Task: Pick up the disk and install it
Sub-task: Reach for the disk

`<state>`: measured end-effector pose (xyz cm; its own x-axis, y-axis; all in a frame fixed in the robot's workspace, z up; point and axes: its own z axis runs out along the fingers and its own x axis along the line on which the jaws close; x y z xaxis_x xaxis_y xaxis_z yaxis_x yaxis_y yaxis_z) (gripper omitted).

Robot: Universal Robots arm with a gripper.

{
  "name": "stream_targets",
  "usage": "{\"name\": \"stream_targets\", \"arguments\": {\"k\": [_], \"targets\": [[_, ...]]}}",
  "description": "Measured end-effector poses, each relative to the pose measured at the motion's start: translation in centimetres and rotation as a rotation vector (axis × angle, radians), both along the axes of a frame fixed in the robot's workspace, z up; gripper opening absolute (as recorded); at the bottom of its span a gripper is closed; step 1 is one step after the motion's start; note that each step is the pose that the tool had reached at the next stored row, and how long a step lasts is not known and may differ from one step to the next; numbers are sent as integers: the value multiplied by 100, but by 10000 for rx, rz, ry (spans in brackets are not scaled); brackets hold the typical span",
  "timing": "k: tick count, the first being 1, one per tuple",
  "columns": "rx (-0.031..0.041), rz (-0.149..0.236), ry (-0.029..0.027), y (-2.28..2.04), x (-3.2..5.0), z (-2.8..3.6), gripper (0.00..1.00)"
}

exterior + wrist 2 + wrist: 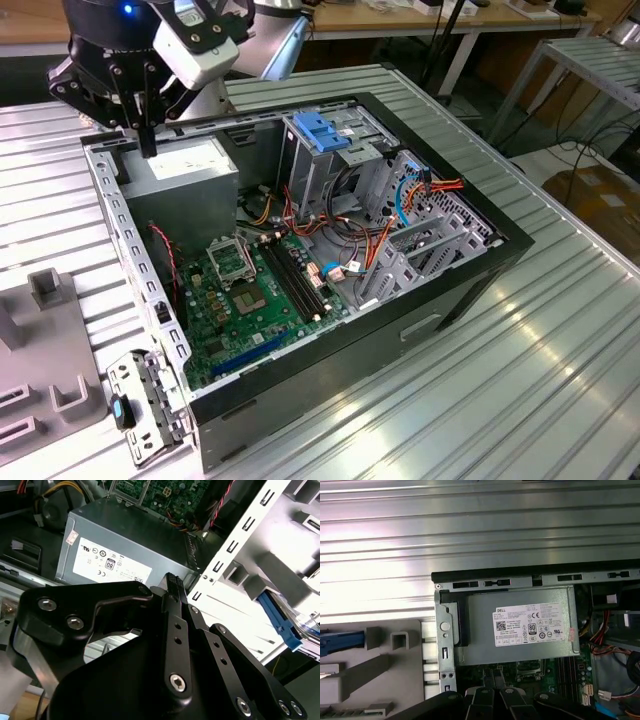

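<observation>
My gripper (147,138) hangs over the back corner of the open computer case (480,225), just above the large grey metal box (180,168) with the white sticker. Its black fingers (172,582) lie together with nothing between them. In both wrist views the disk peeks in at the picture's edge. A blue side rail (278,617) and a strip of silver metal (311,626) show, and it rests on the grey holder (395,660) beside the case. The disk's blue end (340,641) lies well apart from the gripper (492,679).
Inside the case lie a green motherboard (250,290), red and orange cables (375,240) and a drive cage with a blue plastic latch (320,135). The case's metal frame rail (130,250) runs along the exterior view's left. A ribbed metal table (540,360) surrounds the case.
</observation>
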<state>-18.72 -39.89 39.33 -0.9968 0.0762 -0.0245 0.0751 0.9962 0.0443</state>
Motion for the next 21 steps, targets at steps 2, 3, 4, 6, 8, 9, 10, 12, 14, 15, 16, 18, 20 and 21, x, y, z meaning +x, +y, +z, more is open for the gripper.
{"name": "stream_targets", "arguments": {"k": [2,3,4,6,8,9,10,12,14,15,16,18,20,21], "targets": [[0,0,0,0,-20,0,11],[1,0,0,0,-27,0,11],[0,0,0,0,-35,0,11],[0,0,1,0,-50,0,11],[1,1,0,0,-76,0,11],[1,0,0,0,-85,0,11],[1,0,-1,0,-93,0,11],[0,0,0,0,-108,0,11],[0,0,0,0,-124,0,11],[1,0,0,0,-132,0,11],[1,0,0,0,-139,0,11],[-1,0,1,0,-160,0,11],[0,0,0,0,-180,0,11],[0,0,0,0,-188,0,11]]}}
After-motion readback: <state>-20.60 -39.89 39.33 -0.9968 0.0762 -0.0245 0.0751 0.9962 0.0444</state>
